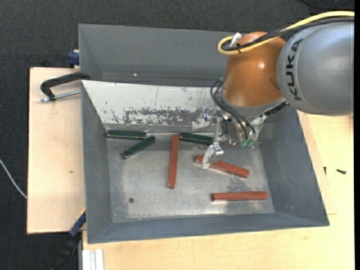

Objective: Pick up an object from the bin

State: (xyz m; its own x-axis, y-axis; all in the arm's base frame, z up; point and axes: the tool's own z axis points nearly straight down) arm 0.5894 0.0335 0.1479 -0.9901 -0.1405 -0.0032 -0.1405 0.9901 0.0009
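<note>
My gripper (211, 157) hangs below the arm's orange cover, right of the bin's middle. Its tip comes down at the left end of a tilted red stick (228, 169), which slants down to the right. Whether it touches that stick I cannot tell. A dark green stick (195, 139) lies just up and left of the gripper, partly under it. Further left, an upright red stick (172, 162) lies on the floor, apart from the gripper.
A third red stick (239, 196) lies flat near the front right wall. Two more dark green sticks (126, 134) (138, 147) lie at the back left. A small dark speck (131, 200) sits front left. The arm covers the bin's back right corner.
</note>
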